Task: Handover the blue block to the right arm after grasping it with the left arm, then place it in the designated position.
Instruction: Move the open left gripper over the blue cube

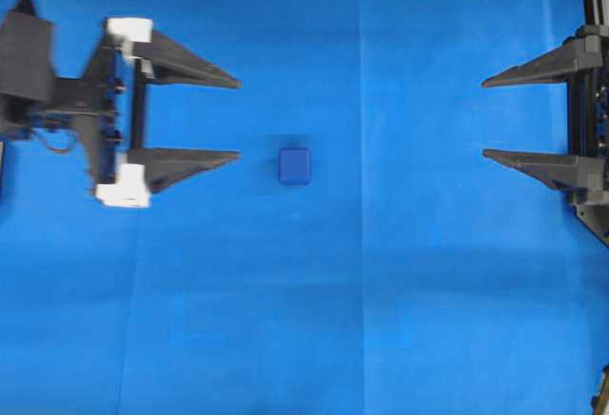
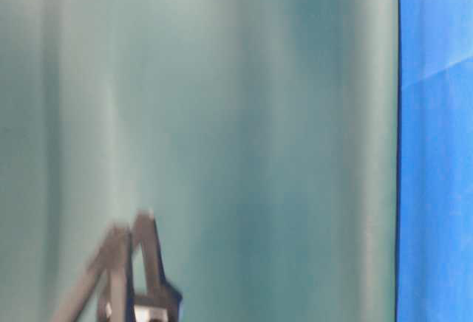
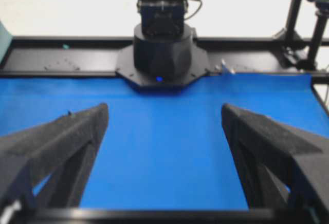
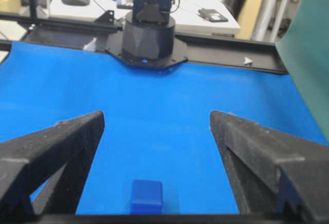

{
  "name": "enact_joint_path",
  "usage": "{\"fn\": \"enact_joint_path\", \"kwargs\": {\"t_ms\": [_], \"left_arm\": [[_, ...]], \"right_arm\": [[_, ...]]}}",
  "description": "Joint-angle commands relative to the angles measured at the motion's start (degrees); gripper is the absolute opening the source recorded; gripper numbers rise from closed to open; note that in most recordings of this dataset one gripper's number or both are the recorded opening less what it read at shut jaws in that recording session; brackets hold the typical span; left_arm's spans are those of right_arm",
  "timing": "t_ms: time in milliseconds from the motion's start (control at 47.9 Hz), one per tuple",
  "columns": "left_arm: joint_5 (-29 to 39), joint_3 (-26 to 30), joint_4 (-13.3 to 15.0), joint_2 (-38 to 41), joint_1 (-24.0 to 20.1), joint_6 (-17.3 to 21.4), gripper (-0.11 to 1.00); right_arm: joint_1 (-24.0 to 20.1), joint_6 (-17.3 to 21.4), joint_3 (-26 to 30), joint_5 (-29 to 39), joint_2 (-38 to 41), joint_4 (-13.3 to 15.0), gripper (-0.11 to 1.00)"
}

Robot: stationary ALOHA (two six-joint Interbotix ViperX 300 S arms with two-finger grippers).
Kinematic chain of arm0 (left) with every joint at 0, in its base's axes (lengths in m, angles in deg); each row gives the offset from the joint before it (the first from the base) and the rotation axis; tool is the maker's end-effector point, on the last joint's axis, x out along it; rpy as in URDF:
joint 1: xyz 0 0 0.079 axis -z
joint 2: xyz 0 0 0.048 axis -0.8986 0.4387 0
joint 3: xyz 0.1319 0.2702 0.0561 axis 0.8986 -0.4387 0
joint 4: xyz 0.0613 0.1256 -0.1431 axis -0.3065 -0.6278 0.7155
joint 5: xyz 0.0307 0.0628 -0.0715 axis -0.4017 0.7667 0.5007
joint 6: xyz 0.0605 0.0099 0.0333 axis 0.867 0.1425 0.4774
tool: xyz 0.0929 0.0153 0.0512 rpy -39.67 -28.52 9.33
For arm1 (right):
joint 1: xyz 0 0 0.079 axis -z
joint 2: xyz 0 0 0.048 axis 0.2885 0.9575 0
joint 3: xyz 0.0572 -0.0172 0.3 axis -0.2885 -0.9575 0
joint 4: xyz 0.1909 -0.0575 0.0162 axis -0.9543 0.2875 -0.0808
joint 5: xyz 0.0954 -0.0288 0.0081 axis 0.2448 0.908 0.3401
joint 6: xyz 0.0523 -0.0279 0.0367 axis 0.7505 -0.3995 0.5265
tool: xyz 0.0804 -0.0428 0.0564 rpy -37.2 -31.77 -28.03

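Bright blue cloth (image 1: 381,320) covers the whole work surface, with faint fold lines running across it in the overhead view. Near the middle of that view lies the blue block (image 1: 295,166), a small dark-blue cube with rounded edges, resting flat on the cloth and touched by nothing. To its left is the left arm's gripper (image 1: 238,118), two long pointed black fingers on white plastic brackets, spread wide and empty; the tip of the nearer finger is level with the cube and a short way from it. At the right edge the right arm's all-black gripper (image 1: 483,118), with its lattice frame, also stands spread wide with nothing between its fingers, well apart from the cube. Through the right wrist camera the cube (image 4: 146,196) sits low in the frame between the two dark fingers (image 4: 56,152), with the opposite arm's black round base (image 4: 148,41) beyond it. The left wrist camera shows only bare cloth between its fingers (image 3: 61,147). At table level the view is mostly a blurred teal panel (image 2: 222,115), with a dark arm part low down.
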Motion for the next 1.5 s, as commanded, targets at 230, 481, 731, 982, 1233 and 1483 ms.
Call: {"fn": "enact_joint_path", "kwargs": {"t_ms": [230,481,731,982,1233,1483], "left_arm": [[3.2,13.1,-0.1,9.9,-0.2,1.0,0.93],[7.5,14.8,0.0,10.9,-0.6,0.1,0.93],[19.3,18.8,0.0,11.6,-0.7,0.2,0.93],[40.7,28.4,-0.1,15.0,-0.8,0.7,0.93],[60.8,37.3,-0.2,20.4,-1.8,0.8,0.93],[74.6,44.0,-0.2,24.1,-1.8,0.4,0.93]], "right_arm": [[0.1,0.1,1.6,-0.8,0.4,-0.2,0.97],[0.1,0.1,1.7,-0.6,0.4,-0.2,0.97],[0.1,0.1,1.7,-0.5,0.4,-0.2,0.97],[0.1,0.1,1.8,-0.4,0.3,-0.2,0.97],[0.1,0.1,1.8,-0.4,0.4,-0.2,0.97],[0.0,0.1,2.0,-0.3,0.4,-0.2,0.97]]}}
